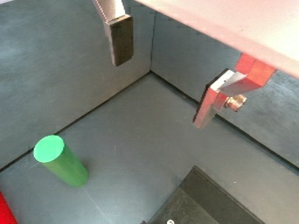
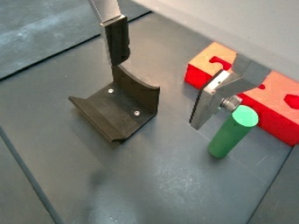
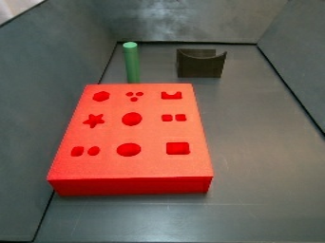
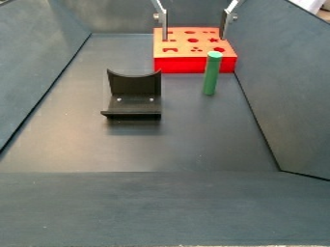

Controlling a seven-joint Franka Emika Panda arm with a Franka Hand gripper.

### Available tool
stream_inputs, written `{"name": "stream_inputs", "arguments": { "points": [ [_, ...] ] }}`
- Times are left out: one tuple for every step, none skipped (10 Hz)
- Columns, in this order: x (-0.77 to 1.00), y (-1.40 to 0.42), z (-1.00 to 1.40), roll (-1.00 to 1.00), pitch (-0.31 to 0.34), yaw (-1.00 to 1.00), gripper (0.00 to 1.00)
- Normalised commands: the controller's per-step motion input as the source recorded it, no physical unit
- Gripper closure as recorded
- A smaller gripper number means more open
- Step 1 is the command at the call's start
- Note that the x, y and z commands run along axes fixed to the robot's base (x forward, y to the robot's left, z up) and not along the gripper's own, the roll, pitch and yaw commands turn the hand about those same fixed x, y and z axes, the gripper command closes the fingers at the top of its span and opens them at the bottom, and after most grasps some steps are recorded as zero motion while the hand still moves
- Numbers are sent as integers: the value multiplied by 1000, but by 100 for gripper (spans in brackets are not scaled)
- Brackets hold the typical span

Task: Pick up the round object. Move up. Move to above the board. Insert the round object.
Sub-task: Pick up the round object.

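The green peg (image 3: 129,59) stands upright on the dark floor just beyond the red board (image 3: 133,133), near the board's edge. It also shows in both wrist views (image 1: 59,160) (image 2: 232,131) and in a side view (image 4: 211,73). The board's top face has star, round and square holes. My gripper (image 4: 196,12) hangs high, open and empty, its fingers (image 2: 114,39) wide apart. In a wrist view the gripper (image 2: 163,74) is above the floor between the fixture and the board, and the peg is just outside one finger. The gripper (image 1: 163,74) touches nothing.
The dark fixture (image 4: 131,95), a curved wall on a screwed base plate, stands on the floor beside the board and peg; it also shows in a side view (image 3: 200,62) and a wrist view (image 2: 117,109). Grey walls (image 4: 52,58) enclose the floor.
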Motion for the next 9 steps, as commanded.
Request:
{"name": "stream_inputs", "arguments": {
  "points": [
    [-823,-486,-571,0,-121,-46,0],
    [-454,-763,-886,41,-156,0,0],
    [-474,-831,-937,47,-130,-80,0],
    [-509,-806,-974,53,-100,-89,0],
    [-514,-806,-997,56,-81,-89,0],
    [-457,-643,-949,123,-80,-46,0],
    [0,-89,-11,0,0,0,0],
    [0,-11,3,13,4,0,0],
    [-66,0,-123,53,0,0,0]
  ]
}}
